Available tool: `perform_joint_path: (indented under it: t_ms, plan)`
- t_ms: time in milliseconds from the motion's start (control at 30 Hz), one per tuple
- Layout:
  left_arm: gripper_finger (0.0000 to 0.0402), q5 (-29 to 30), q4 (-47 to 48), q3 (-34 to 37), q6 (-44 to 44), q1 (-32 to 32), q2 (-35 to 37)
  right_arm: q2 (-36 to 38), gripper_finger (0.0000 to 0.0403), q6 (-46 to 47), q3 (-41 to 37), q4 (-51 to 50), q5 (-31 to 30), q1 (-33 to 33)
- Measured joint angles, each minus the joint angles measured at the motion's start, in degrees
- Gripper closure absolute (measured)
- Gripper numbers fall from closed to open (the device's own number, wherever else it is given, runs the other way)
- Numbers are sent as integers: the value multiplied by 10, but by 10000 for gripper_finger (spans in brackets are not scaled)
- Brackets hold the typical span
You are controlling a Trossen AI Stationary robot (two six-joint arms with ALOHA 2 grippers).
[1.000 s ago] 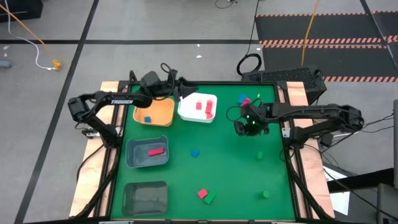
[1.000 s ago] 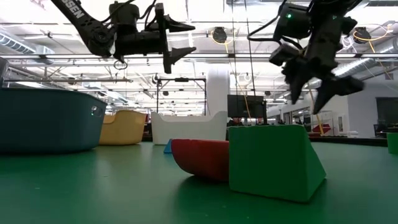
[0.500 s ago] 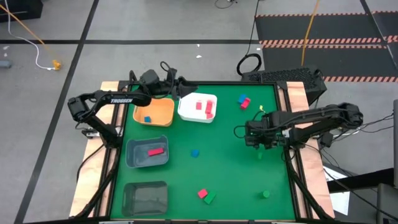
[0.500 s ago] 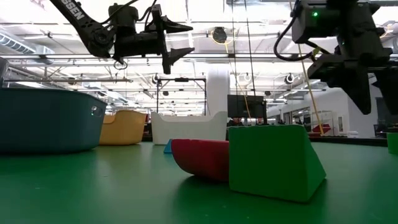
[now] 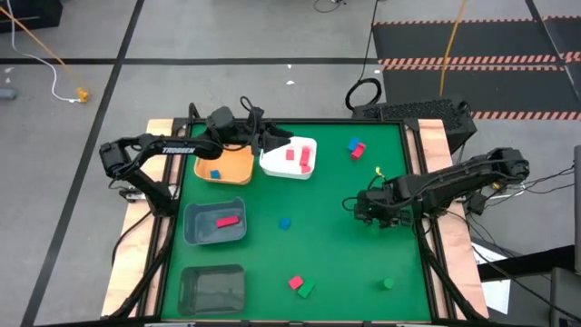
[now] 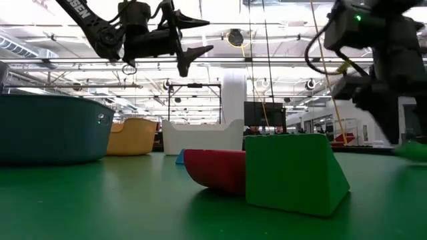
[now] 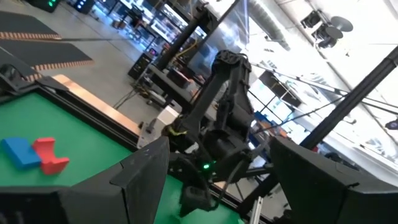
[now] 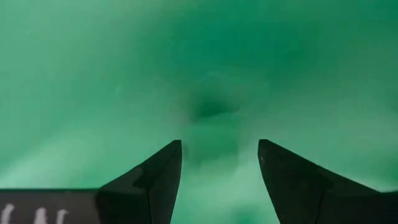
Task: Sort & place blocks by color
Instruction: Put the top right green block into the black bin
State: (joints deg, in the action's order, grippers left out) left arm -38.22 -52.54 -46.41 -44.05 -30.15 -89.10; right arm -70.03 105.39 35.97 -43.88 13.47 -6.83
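Green baize carries most of the work yet to do. The right gripper (image 5: 372, 221) is down low with its fingers apart, a green block (image 8: 214, 134) on the mat between them, not yet clamped. The left gripper (image 5: 272, 143) hangs spread and empty over the white bin (image 5: 272, 162). A few blocks already lie in the bins; several loose ones sit well away from either gripper.

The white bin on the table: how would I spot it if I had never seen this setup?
Start at the green table and look along its far edge. Two bins sit side by side there: the white bin is right of the orange bin and holds red blocks.
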Motion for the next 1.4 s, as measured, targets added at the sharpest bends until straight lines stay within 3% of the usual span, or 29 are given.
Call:
perform_joint_path:
  t_ms: [367, 700, 1400]
  plan:
    - [122, -9, 5, 0, -1, 7, 0, 0, 197, 27, -46, 58, 1, -30]
    - [121, -16, 5, 0, -13, 7, 0, 14, 197, -101, -47, 87, 16, -38]
    - [121, -29, 5, 0, -32, 34, 0, 14, 197, -212, -46, 115, 0, -117]
